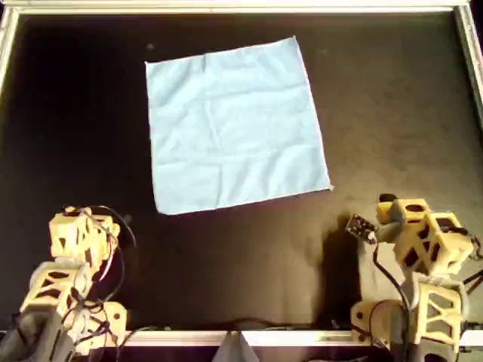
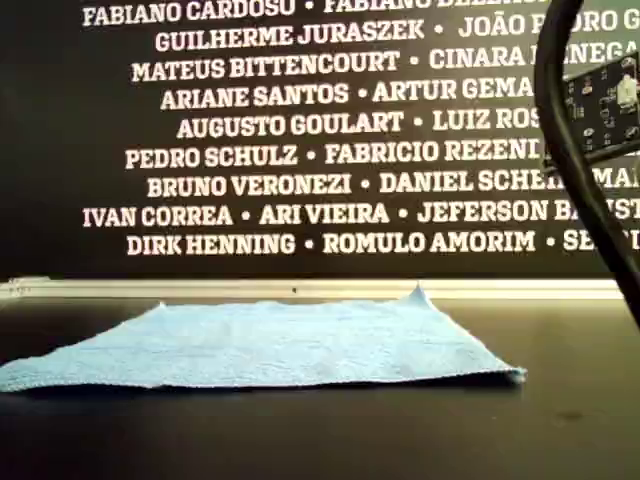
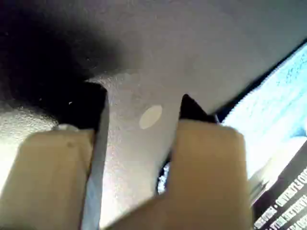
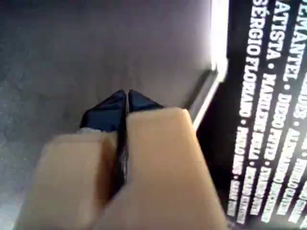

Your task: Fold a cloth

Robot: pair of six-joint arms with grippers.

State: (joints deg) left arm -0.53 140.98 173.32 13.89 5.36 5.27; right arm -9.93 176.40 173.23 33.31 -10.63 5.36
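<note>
The cloth [image 1: 235, 127] lies flat and unfolded on the dark tabletop [image 1: 392, 113], in the upper middle of the overhead view, turned a little so that its edges are not parallel to the metal frame [image 1: 226, 6] of the tabletop. It is one light-blue square with faint creases. In the exterior view it spreads low across the middle, with one far corner standing up a little in a small peak.

My two arms are at the lower edge of the overhead view, one in the lower left corner and one in the lower right corner, both well apart from the cloth. From the wrist views alone I cannot say which of them is left and which is right.

My left tool [image 3: 144, 108] is open: its two dark tips stand apart with bare tabletop between them, and it holds nothing. An edge of the cloth is visible to the side of it in this view.

My right tool [image 4: 126, 98] is closed, its dark tips pressed together with nothing between them. It is above bare tabletop near the frame, and beyond it is the black wall with white names [image 2: 300, 130].
</note>
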